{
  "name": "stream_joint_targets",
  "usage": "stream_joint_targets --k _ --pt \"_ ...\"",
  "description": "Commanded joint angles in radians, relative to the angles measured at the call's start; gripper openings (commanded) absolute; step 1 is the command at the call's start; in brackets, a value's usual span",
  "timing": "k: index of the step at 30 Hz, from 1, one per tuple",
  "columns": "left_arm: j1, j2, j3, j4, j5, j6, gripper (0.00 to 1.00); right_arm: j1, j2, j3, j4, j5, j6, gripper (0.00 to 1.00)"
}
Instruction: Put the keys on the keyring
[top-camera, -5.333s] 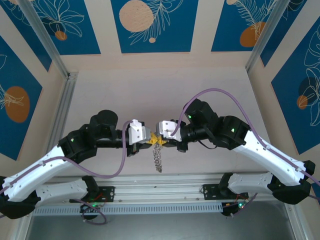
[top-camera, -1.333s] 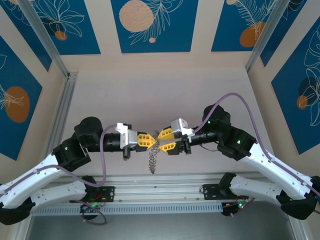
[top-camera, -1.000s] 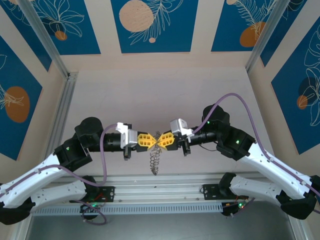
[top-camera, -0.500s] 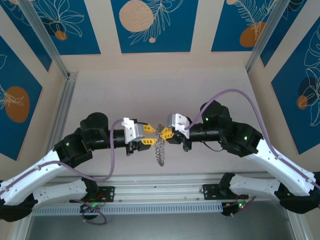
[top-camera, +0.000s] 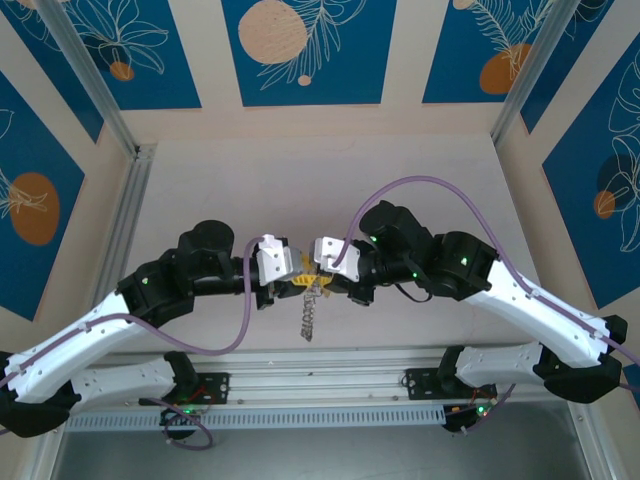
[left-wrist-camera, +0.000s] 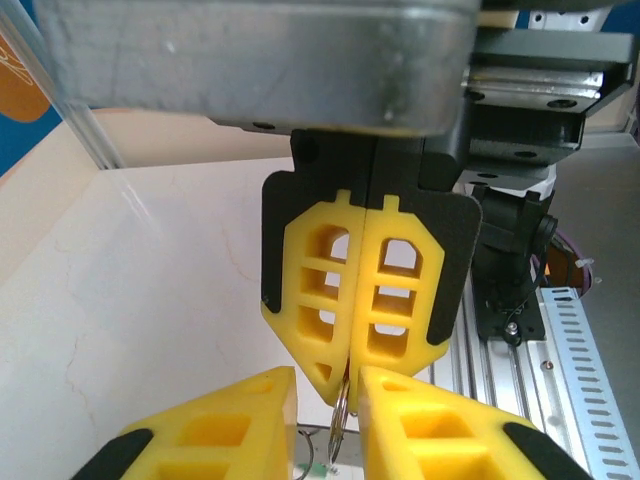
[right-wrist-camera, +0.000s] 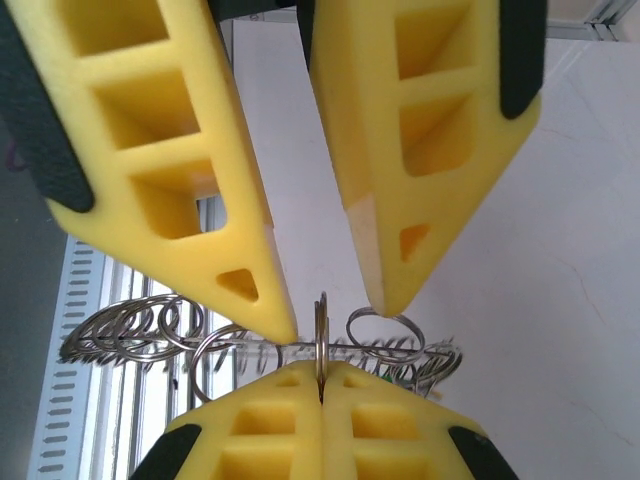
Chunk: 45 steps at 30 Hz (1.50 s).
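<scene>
Lower centre of the right wrist view: the right gripper is clenched on the keyring, gripping one thin loop edge-on. Its linked grey loops trail left and right just behind the fingertips. Beyond it, upper frame, the left gripper is released, its jaws parted astride that loop with a gap on either side. In the top view the loops dangle at centre frame.

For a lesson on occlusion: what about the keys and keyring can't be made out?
The keys: top view, too small to pick out.
The keyring: right wrist view, lower part hidden between the right gripper's shut fingers.
Left wrist view: its bottom cut off by frame edge.
</scene>
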Motion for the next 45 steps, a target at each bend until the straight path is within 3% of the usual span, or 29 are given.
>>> stream_joint_targets --k 1,13,19,21,23,27,30,45 --pt "-0.013 -0.001 0.007 -0.02 0.002 0.012 0.24 0.005 -0.024 0.05 0.014 -0.031 -0.023 0.0" --pt "-0.013 0.027 0.012 -0.015 0.022 0.013 0.26 0.007 -0.026 0.054 0.023 -0.077 -0.035 0.0" --pt "-0.012 0.029 0.006 -0.007 0.03 0.017 0.13 0.007 -0.035 0.049 0.042 -0.102 -0.04 0.0" --pt "-0.013 0.02 0.001 0.002 0.035 0.018 0.01 0.008 -0.029 0.05 0.04 -0.1 -0.043 0.0" --pt "-0.013 0.015 -0.002 0.004 0.042 0.019 0.0 0.008 -0.022 0.051 0.038 -0.086 -0.043 0.0" --pt "-0.013 -0.042 -0.036 0.056 0.039 0.016 0.0 0.006 -0.029 0.031 0.05 -0.086 -0.023 0.25" --pt "-0.012 -0.086 -0.055 0.093 0.061 0.006 0.0 -0.006 -0.059 -0.023 0.08 -0.12 0.002 0.35" --pt "-0.012 -0.108 -0.078 0.138 0.119 -0.022 0.0 -0.04 -0.104 -0.106 0.176 -0.291 0.035 0.31"
